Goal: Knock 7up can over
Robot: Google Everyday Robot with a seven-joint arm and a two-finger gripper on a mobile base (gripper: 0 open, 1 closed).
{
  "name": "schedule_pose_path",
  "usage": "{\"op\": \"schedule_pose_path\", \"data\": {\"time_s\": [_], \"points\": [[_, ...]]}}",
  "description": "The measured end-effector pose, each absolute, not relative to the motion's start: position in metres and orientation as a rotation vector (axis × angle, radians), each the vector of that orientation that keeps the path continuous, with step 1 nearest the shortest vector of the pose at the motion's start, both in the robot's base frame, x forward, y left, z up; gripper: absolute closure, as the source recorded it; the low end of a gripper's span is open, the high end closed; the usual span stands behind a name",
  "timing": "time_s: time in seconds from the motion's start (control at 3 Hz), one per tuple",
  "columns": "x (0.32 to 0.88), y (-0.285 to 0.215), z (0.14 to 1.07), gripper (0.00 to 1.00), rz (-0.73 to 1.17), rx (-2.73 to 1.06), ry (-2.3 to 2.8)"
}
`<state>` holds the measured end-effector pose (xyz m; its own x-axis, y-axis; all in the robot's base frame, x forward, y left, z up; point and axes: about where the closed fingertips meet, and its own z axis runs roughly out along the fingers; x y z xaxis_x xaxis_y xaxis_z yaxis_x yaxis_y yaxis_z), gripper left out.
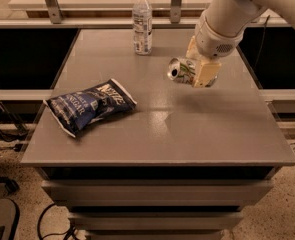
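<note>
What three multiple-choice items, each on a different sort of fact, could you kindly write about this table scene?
1. Where is the water bottle? A) far edge of the table B) front left corner C) on the floor
2. How many chip bags are there? A) none B) one C) three
3. How is the 7up can? A) upright B) tipped sideways C) crushed flat
Answers: A, it stands at the back; B, a single blue bag lies left; B, its silver top faces sideways beside the gripper, over the table's right.
</note>
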<state>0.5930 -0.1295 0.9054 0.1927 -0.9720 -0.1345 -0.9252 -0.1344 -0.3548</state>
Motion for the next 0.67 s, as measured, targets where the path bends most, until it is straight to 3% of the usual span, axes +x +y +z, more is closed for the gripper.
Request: {"op": "schedule_pose_path", "data": {"time_s": [0.67], "points": [[0.5837, -0.1252, 0.9, 1.0, -0.279, -2.226, 1.747]]}}
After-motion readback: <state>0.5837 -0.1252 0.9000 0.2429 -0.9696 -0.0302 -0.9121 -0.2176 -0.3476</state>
